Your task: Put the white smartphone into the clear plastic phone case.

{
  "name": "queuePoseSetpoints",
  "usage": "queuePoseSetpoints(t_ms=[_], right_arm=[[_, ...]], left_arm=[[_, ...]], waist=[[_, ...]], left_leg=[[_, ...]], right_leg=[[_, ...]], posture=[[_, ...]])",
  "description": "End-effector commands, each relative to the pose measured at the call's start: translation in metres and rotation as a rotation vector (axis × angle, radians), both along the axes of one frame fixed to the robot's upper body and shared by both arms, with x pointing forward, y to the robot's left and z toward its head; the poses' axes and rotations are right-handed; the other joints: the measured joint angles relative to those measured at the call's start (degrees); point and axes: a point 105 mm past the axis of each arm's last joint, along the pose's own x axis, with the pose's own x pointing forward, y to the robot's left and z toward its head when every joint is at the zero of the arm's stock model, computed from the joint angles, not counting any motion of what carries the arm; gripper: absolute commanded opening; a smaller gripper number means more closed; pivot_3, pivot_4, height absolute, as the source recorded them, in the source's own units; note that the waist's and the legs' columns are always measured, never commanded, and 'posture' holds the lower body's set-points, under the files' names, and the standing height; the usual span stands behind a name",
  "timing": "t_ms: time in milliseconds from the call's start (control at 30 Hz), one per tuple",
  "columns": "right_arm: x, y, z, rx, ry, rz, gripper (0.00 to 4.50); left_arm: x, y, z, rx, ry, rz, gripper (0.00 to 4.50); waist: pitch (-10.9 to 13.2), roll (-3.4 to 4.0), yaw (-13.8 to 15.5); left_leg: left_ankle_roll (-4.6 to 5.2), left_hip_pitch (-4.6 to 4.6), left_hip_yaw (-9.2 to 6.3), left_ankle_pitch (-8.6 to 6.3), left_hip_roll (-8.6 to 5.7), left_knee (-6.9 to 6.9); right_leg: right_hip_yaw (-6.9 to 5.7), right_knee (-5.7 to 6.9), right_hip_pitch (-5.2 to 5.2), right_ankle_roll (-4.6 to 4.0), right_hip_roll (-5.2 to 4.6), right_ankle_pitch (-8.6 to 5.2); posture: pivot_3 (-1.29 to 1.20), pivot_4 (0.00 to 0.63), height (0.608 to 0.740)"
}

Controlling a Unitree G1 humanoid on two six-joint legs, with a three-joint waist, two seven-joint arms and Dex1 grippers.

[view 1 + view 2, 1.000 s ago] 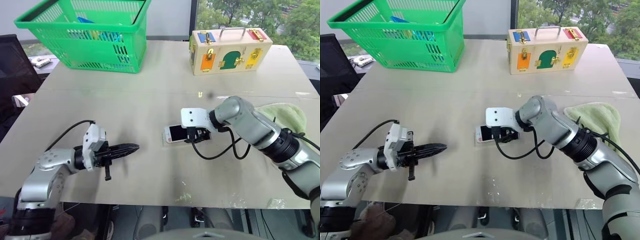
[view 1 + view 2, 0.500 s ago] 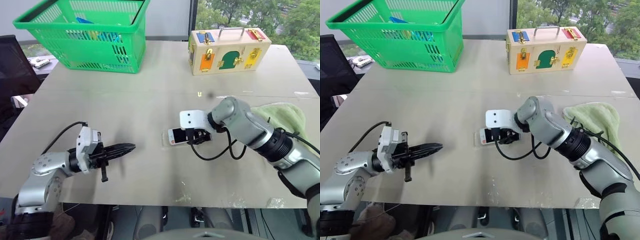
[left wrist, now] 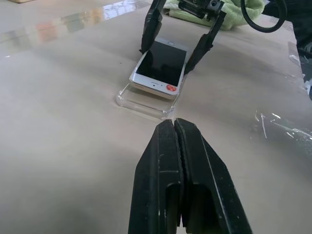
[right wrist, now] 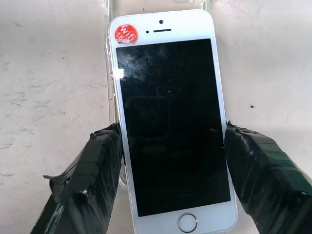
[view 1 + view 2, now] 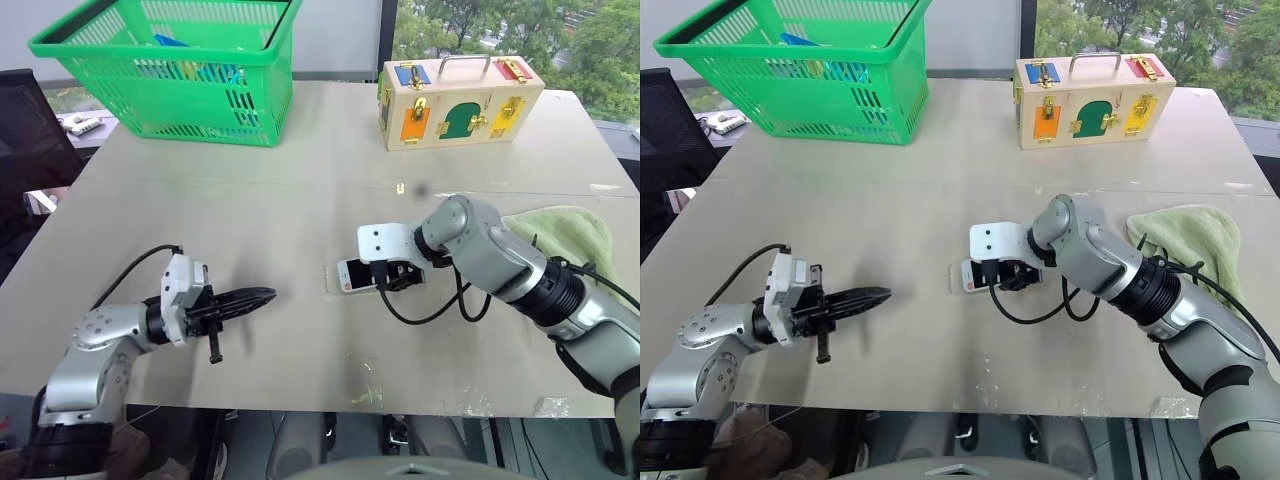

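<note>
On the beige worktop (image 5: 300, 200), the right gripper (image 3: 178, 36) grips the white smartphone (image 4: 170, 122) by its long edges, sticker end away from the wrist, over the clear plastic phone case (image 3: 141, 102). The left gripper (image 3: 176, 146) is closed, empty.

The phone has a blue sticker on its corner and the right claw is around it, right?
Not quite: the sticker is red, not blue, as the right wrist view shows. The rest holds: the right claw has a finger on each long side of the white smartphone.

Beige table (image 5: 300, 200): basket (image 5: 170, 70), box (image 5: 458, 100), towel (image 5: 570, 235)
</note>
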Motion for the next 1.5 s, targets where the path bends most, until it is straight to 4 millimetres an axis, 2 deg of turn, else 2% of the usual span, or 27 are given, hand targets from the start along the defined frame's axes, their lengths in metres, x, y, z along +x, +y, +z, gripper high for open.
queuePoseSetpoints(t_ms=[33, 133, 333, 433, 533, 667, 700, 833, 1133, 1367, 1433, 1500], right_arm=[[-0.001, 0.003, 0.003, 0.015, -0.007, 0.016, 4.46], [-0.001, 0.004, 0.01, 0.055, -0.008, -0.003, 4.46], [-0.009, 0.002, 0.043, 0.199, 0.051, -0.015, 4.46], [-0.015, 0.003, 0.048, 0.281, 0.109, -0.023, 3.64], [-0.016, 0.017, 0.043, 0.389, 0.165, -0.039, 2.19], [0.001, 0.029, 0.028, 0.432, 0.151, -0.118, 0.34], [0.005, 0.031, 0.025, 0.439, 0.154, -0.138, 0.03], [0.018, 0.038, 0.016, 0.453, 0.155, -0.21, 0.03], [0.004, 0.032, -0.021, 0.302, 0.199, -0.177, 0.03], [0.012, 0.026, -0.04, 0.25, 0.135, -0.22, 0.03], [0.016, 0.026, -0.039, 0.275, 0.12, -0.245, 0.03], [0.02, 0.031, -0.021, 0.384, 0.127, -0.247, 0.03]], left_arm=[[0.001, -0.004, 0.007, 0.003, -0.039, -0.017, 0.0], [0.001, -0.004, 0.007, 0.002, -0.035, -0.018, 0.0], [0.002, -0.004, 0.006, 0.001, -0.032, -0.014, 0.0], [0.003, -0.005, 0.007, 0.0, -0.033, -0.013, 0.0], [0.003, -0.005, 0.007, -0.001, -0.036, -0.011, 0.0], [0.003, -0.005, 0.008, 0.001, -0.037, -0.01, 0.0], [0.003, -0.005, 0.008, 0.001, -0.037, -0.01, 0.0], [0.003, -0.006, 0.009, 0.0, -0.038, -0.009, 0.0], [-0.001, -0.007, 0.007, -0.001, -0.032, -0.001, 0.0], [0.0, -0.009, 0.006, -0.001, -0.032, -0.001, 0.0], [0.0, -0.01, 0.007, -0.003, -0.033, -0.002, 0.0], [0.0, -0.011, 0.007, -0.004, -0.033, -0.004, 0.0]], waist=[[0.0, 0.0, -0.04], [0.0, 0.0, -0.05], [0.01, 0.01, -0.02], [0.01, 0.01, -0.02], [0.0, -0.01, -0.1], [0.01, 0.0, -0.2], [0.01, 0.0, -0.16], [0.01, 0.0, -0.03], [0.01, 0.0, -0.11], [-0.02, -0.02, -0.08], [-0.04, -0.03, -0.1], [-0.04, -0.02, -0.1]], left_leg=[[0.0, 0.0, 0.01, 0.0, 0.0, 0.0], [0.0, 0.0, 0.0, 0.0, 0.0, 0.0], [0.0, -0.02, 0.0, 0.0, 0.0, 0.0], [0.0, -0.01, -0.01, 0.0, 0.0, -0.01], [0.0, -0.01, -0.02, -0.01, 0.01, -0.03], [0.0, 0.0, 0.02, 0.0, 0.02, -0.04], [0.0, 0.0, 0.01, 0.0, 0.01, -0.03], [0.0, -0.02, 0.01, 0.0, -0.01, -0.03], [0.0, 0.02, 0.02, 0.0, 0.0, -0.04], [0.0, 0.04, 0.01, 0.0, 0.0, -0.04], [0.0, 0.07, 0.01, 0.0, 0.0, -0.04], [0.0, 0.13, 0.01, 0.0, 0.0, -0.04]], right_leg=[[0.0, 0.0, 0.0, 0.0, 0.0, 0.0], [0.01, 0.0, 0.0, 0.0, 0.0, 0.0], [0.01, 0.0, -0.01, -0.01, 0.0, 0.01], [0.0, -0.01, -0.01, -0.01, 0.0, 0.01], [0.0, -0.03, 0.0, -0.01, -0.01, 0.01], [0.04, 0.04, -0.02, -0.11, 0.01, 0.07], [0.02, 0.04, -0.02, -0.11, 0.01, 0.07], [0.0, 0.01, 0.0, -0.1, 0.0, 0.06], [0.02, 0.01, 0.0, 0.0, 0.01, 0.0], [0.02, 0.01, 0.02, 0.0, 0.01, 0.0], [0.03, 0.02, 0.03, 0.0, 0.0, 0.0], [0.03, 0.03, 0.03, 0.0, 0.0, 0.0]], posture=[[0.0, 0.15, 0.74], [0.0, 0.15, 0.74], [0.0, 0.15, 0.74], [0.0, 0.15, 0.74], [0.0, 0.15, 0.74], [0.0, 0.15, 0.74], [0.0, 0.15, 0.74], [0.0, 0.15, 0.74], [0.0, 0.15, 0.74], [0.0, 0.15, 0.74], [0.0, 0.15, 0.74], [0.0, 0.15, 0.74]])
